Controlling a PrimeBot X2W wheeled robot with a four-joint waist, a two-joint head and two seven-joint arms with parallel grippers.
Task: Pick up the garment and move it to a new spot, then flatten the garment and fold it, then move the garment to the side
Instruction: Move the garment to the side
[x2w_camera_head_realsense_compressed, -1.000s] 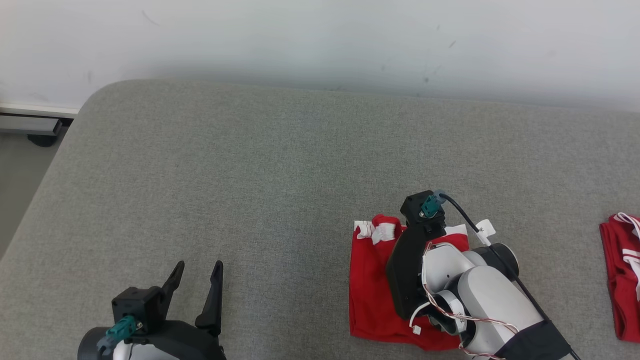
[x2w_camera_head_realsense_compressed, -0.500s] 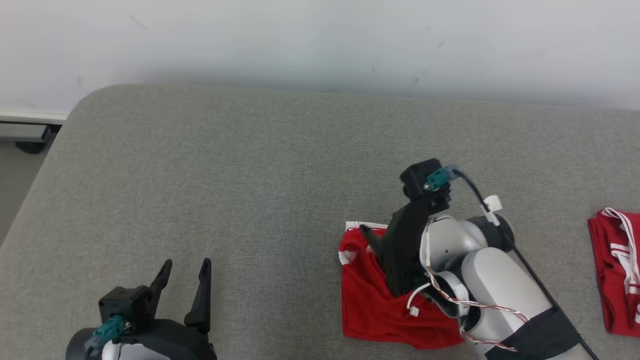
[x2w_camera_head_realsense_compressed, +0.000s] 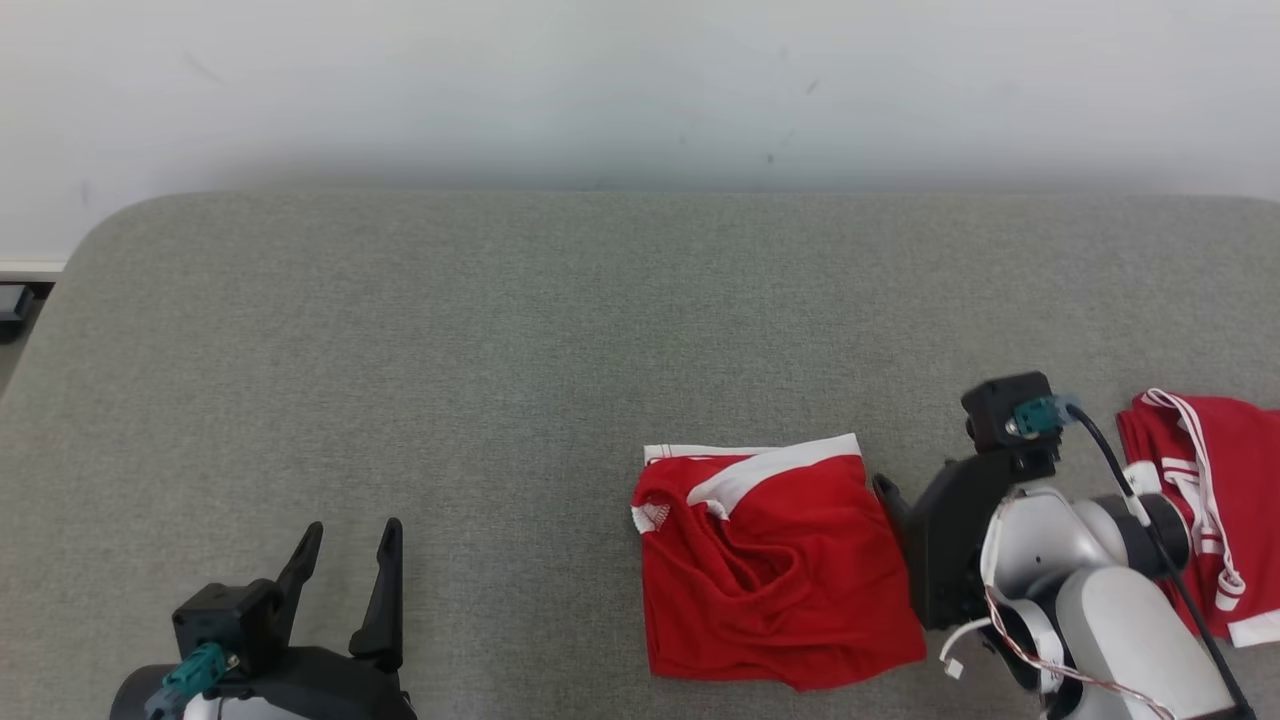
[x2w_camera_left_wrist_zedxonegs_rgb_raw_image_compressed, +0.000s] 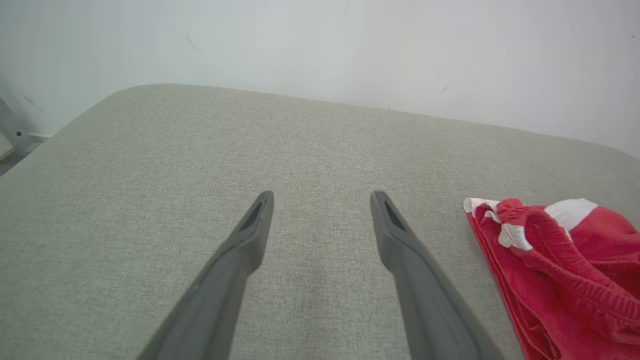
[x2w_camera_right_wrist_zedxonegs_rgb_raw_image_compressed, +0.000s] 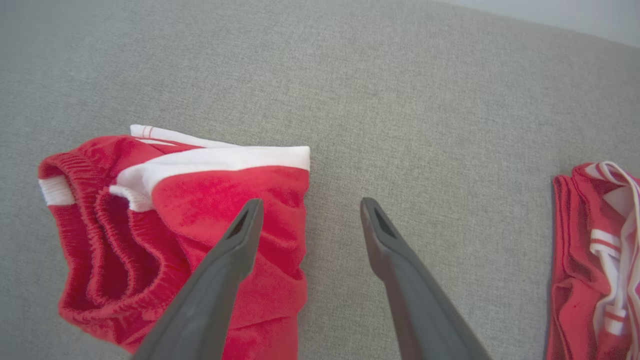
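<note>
A folded red garment (x2w_camera_head_realsense_compressed: 775, 570) with white trim lies on the grey cushioned surface (x2w_camera_head_realsense_compressed: 450, 330), right of centre and toward the near edge, with its elastic waistband (x2w_camera_right_wrist_zedxonegs_rgb_raw_image_compressed: 75, 200) turned to the left. The right gripper (x2w_camera_right_wrist_zedxonegs_rgb_raw_image_compressed: 311, 202) hangs just beside the garment's right edge, its two dark fingers spread wide with nothing between them. In the right wrist view one finger crosses the cloth's right edge while the other stands over bare grey fabric; whether either touches anything cannot be told. The left gripper (x2w_camera_head_realsense_compressed: 352, 527) rests at the near left, well apart from the garment, its fingers likewise spread and empty, pointing toward the pale wall (x2w_camera_head_realsense_compressed: 600, 90) at the far side. A second garment (x2w_camera_head_realsense_compressed: 1245, 460), red with white stripes, lies at the right edge of the scene, just beyond the right arm's pale forearm (x2w_camera_head_realsense_compressed: 1120, 620).
</note>
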